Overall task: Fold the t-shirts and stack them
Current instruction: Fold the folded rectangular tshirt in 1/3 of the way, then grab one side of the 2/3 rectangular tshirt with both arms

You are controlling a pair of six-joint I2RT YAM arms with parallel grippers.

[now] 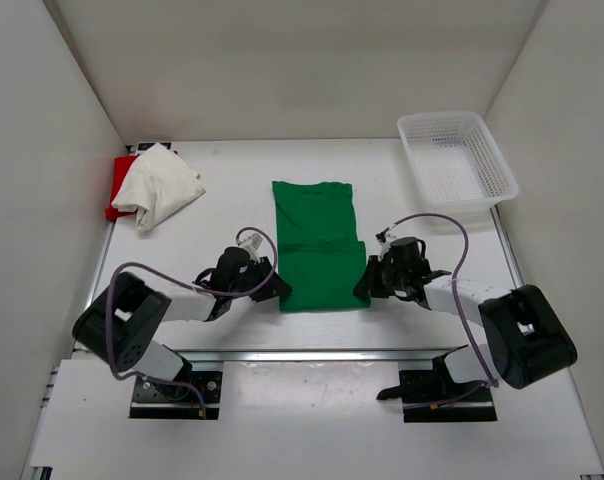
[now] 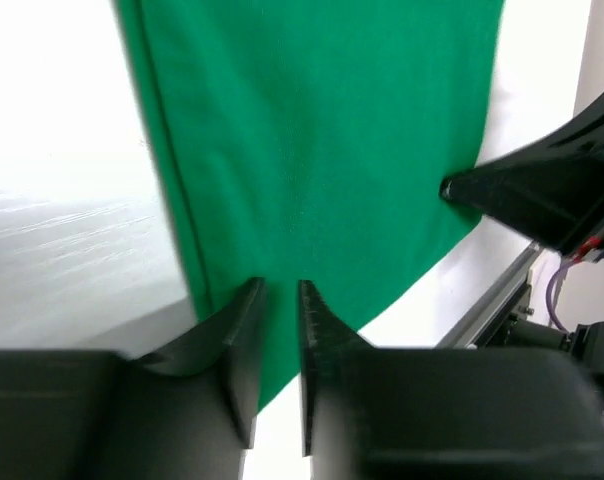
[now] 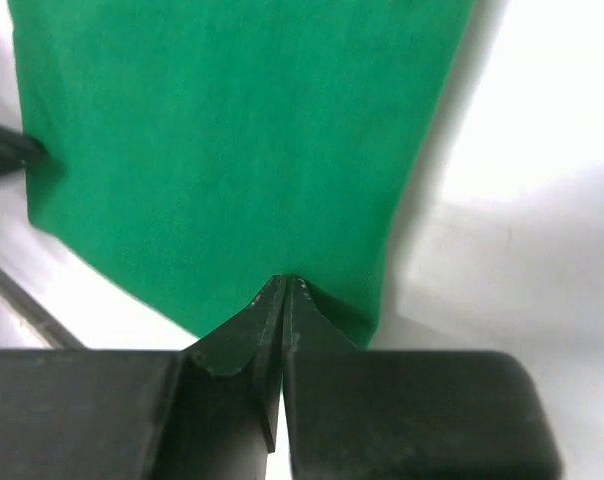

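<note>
Centrally, by near edge of tabletop: folded green cloth t-shirt; right gripper clenched on its near-right hem; left gripper nearly closed at near-left hem, cannot tell if grasping. White plastic mesh basket at far-right corner; crumpled white t-shirt over red t-shirt, far-left corner

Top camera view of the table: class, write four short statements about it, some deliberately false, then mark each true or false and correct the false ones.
1. The green cloth t-shirt lies flat mid-table. True.
2. The white plastic mesh basket holds a folded shirt. False: nothing shows inside it.
3. The crumpled white cloth t-shirt lies partly over the bright red cloth t-shirt. True.
4. The right gripper hovers open above the basket. False: it is shut on the green shirt's near right corner.
</note>
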